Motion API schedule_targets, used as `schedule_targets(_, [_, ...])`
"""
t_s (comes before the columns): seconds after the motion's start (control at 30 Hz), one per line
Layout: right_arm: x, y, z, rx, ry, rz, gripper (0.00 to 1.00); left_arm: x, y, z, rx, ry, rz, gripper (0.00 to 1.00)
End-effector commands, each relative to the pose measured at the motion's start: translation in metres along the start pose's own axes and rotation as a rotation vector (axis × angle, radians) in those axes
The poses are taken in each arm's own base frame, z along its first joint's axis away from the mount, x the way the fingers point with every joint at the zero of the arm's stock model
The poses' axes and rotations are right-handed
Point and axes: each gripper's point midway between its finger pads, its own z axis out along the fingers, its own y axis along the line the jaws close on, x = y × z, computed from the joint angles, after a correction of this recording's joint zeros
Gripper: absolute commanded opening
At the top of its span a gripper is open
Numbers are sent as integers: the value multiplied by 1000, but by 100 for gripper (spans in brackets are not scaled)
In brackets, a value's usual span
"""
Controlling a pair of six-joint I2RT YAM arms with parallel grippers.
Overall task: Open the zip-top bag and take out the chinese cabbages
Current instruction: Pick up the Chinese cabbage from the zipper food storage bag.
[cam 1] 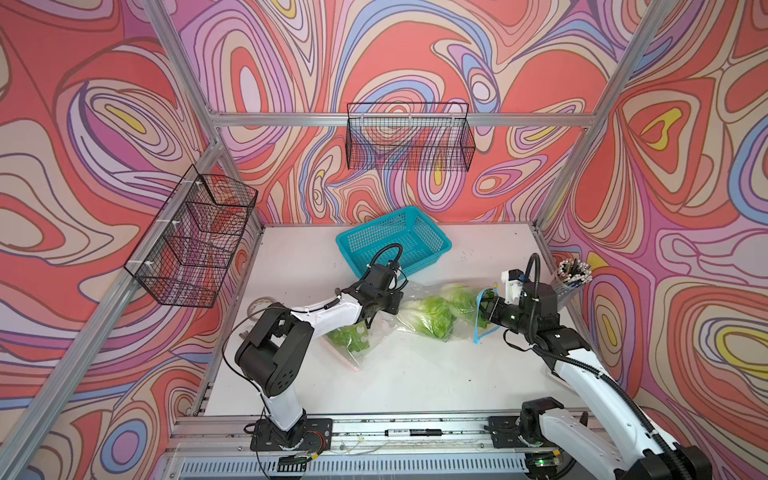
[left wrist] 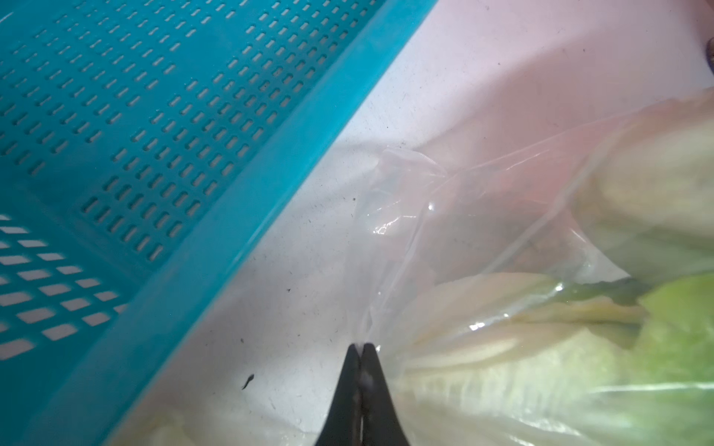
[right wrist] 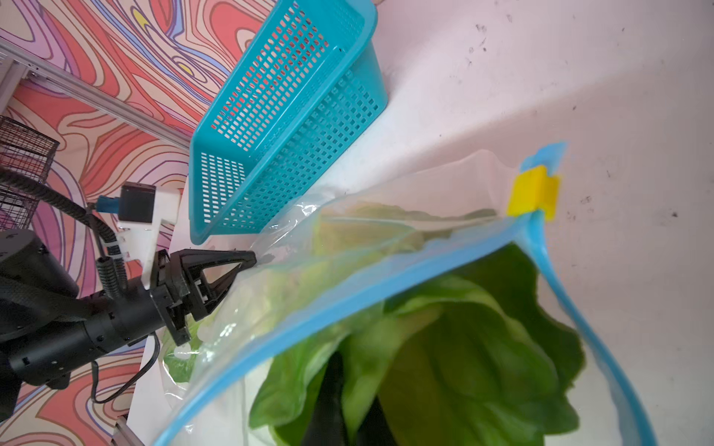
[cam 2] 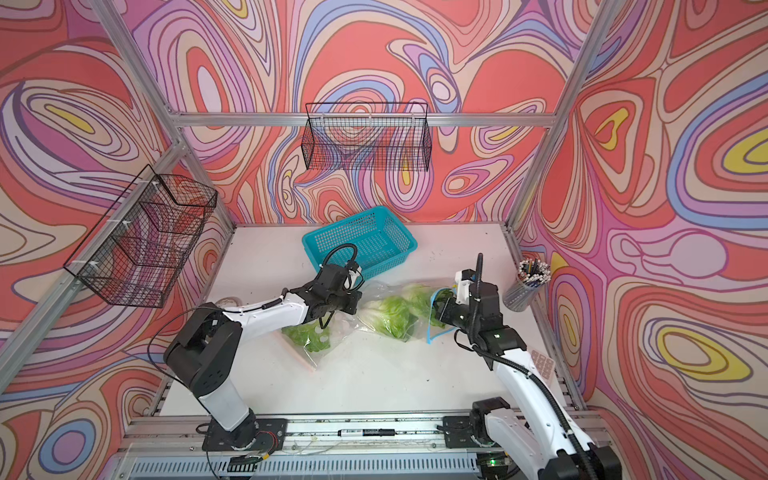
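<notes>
Inside bag's point(right wrist: 386, 287) blue rim, right gripper point(right wrist: 351, 394) seemingly pinches cabbage point(right wrist: 483, 347); left gripper point(left wrist: 362, 347) clamps bag.

Walls point(cam 1: 415, 50) on three sides carry a swirling print of coral, lilac, blue and yellow. Silver metal bars point(cam 1: 291, 119) frame the corners and cross the back. A black wire basket point(cam 1: 409, 137) hangs there; a divided wire rack point(cam 1: 191, 237) hangs on a side wall. The white desk point(cam 1: 415, 374) is evenly lit.
</notes>
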Motion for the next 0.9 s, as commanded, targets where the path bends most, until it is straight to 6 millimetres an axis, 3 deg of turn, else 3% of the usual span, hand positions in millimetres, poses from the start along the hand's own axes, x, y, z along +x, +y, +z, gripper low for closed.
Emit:
schedule_targets(0.0, [-19,9,-12,-2,-66,-19,0,15,18,-1,-81,48,22,0])
schedule_targets(0.37, [-33,16,-39,31,-117,-41,0,20,25,0,-101,51,30,0])
schedule_targets(0.87, [-72,63,-70,-198,-324,33,0,31,30,4,-108,72,36,0])
